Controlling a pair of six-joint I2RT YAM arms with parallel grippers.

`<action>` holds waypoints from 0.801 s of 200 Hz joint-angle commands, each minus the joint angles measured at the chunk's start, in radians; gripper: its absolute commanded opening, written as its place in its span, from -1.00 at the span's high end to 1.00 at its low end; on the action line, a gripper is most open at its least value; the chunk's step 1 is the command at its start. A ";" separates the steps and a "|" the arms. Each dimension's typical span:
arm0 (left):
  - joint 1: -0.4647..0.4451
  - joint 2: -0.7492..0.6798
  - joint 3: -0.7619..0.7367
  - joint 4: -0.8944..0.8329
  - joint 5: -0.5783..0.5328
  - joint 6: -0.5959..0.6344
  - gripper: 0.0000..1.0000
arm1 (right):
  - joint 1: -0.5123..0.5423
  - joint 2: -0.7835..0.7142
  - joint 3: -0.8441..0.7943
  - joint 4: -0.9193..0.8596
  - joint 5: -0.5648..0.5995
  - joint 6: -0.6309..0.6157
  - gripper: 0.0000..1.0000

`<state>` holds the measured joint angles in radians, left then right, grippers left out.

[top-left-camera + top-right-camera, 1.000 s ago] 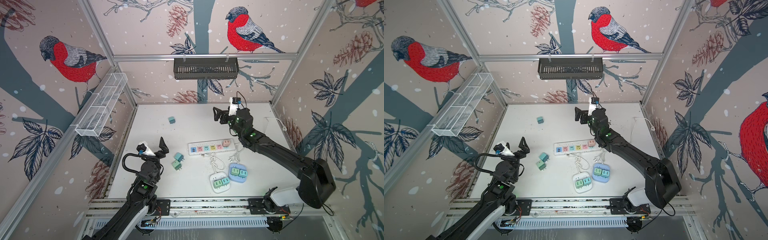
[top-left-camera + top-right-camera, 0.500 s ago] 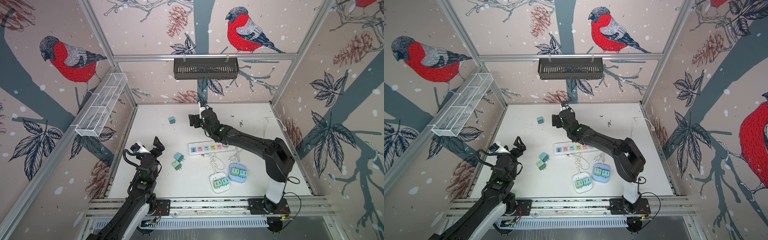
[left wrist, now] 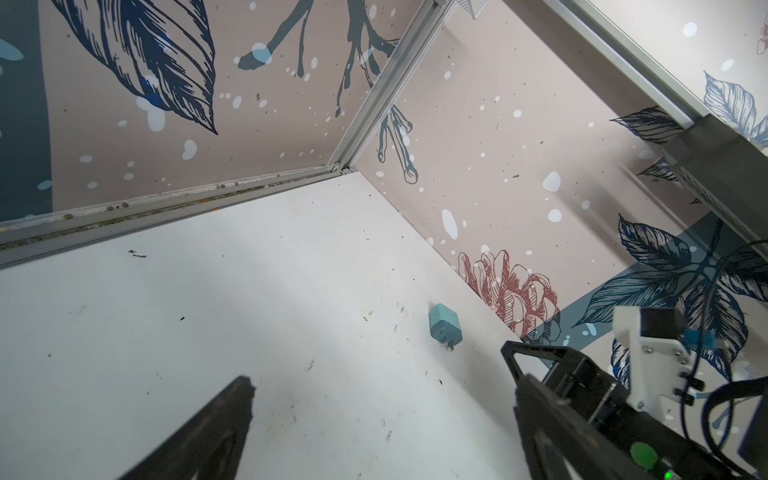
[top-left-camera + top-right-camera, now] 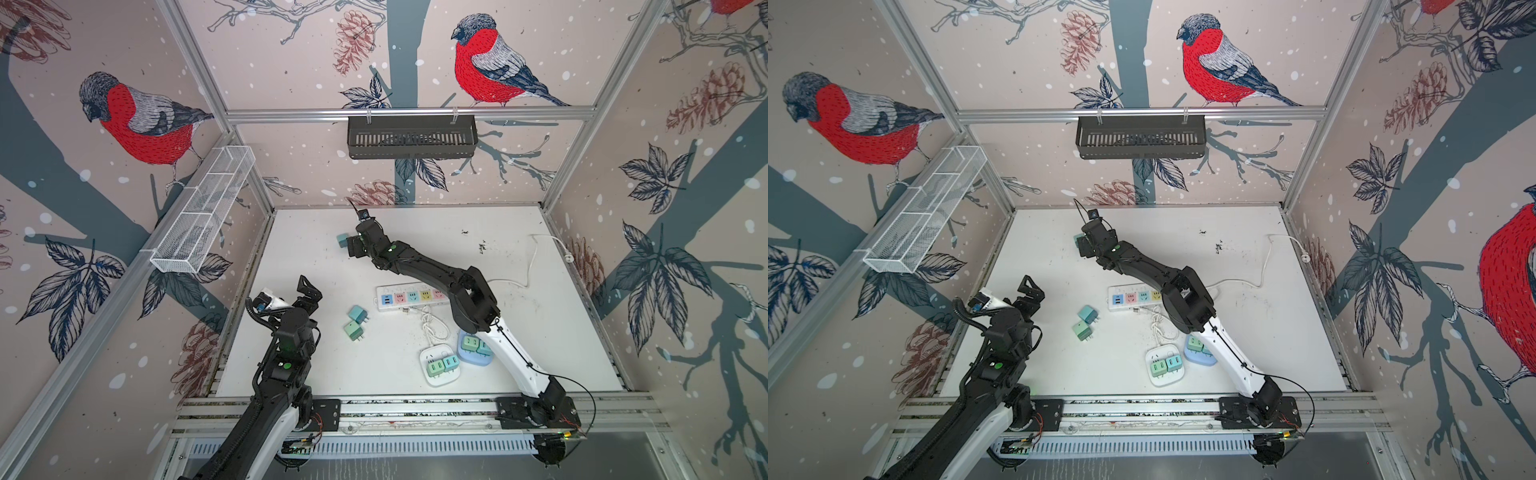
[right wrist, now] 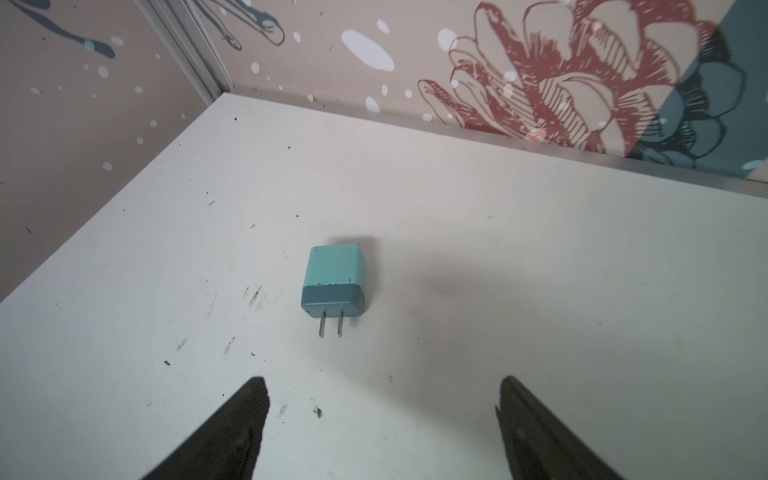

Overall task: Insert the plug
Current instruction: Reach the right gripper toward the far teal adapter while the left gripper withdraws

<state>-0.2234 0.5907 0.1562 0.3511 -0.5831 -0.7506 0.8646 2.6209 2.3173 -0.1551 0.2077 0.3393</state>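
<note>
Presently left jaws and right jaws gape empty, a teal plug (image 5: 333,282) lying before the right.

The teal plug (image 5: 334,282) is a small rounded cube with a darker grey-blue band at its pronged end. It lies flat on its side, far and left of centre, with its two flat metal prongs bare. The white power strip (image 4: 409,296) lies mid-scene, well apart to the plug's near right, with a row of coloured sockets facing up.
</note>
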 commanded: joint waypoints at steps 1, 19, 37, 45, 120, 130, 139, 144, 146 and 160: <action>0.002 0.004 0.012 0.008 -0.028 -0.009 -0.95 | 0.001 0.033 0.020 0.035 -0.088 -0.041 -0.82; 0.004 0.016 0.008 0.042 -0.016 0.024 -0.95 | 0.002 0.060 0.019 0.087 -0.119 -0.052 -0.84; 0.003 0.044 0.005 0.083 0.004 0.058 -0.95 | 0.000 0.080 0.031 0.106 -0.131 -0.053 -0.85; 0.005 0.067 0.002 0.125 0.037 0.084 -0.95 | -0.002 0.084 0.032 0.115 -0.138 -0.050 -0.85; 0.134 0.563 0.289 0.198 0.440 0.084 -0.83 | -0.018 -0.134 -0.216 0.222 -0.135 -0.063 -0.73; 0.140 0.645 0.364 0.188 0.476 0.078 -0.83 | -0.027 -0.181 -0.297 0.266 -0.136 -0.062 -0.73; 0.153 0.731 0.445 0.174 0.534 0.080 -0.76 | -0.038 -0.216 -0.356 0.298 -0.141 -0.065 -0.70; 0.158 0.780 0.491 0.157 0.563 0.078 -0.73 | -0.043 -0.234 -0.385 0.309 -0.148 -0.068 -0.69; 0.160 0.801 0.513 0.146 0.574 0.076 -0.72 | -0.047 -0.239 -0.396 0.315 -0.153 -0.070 -0.69; 0.172 0.940 0.648 0.090 0.637 0.065 -0.63 | -0.064 -0.275 -0.449 0.331 -0.217 -0.103 -0.61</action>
<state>-0.0685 1.3746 0.6441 0.4801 -0.1104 -0.6590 0.8223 2.3955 1.9476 0.0784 0.0608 0.2810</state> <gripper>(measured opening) 0.844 0.835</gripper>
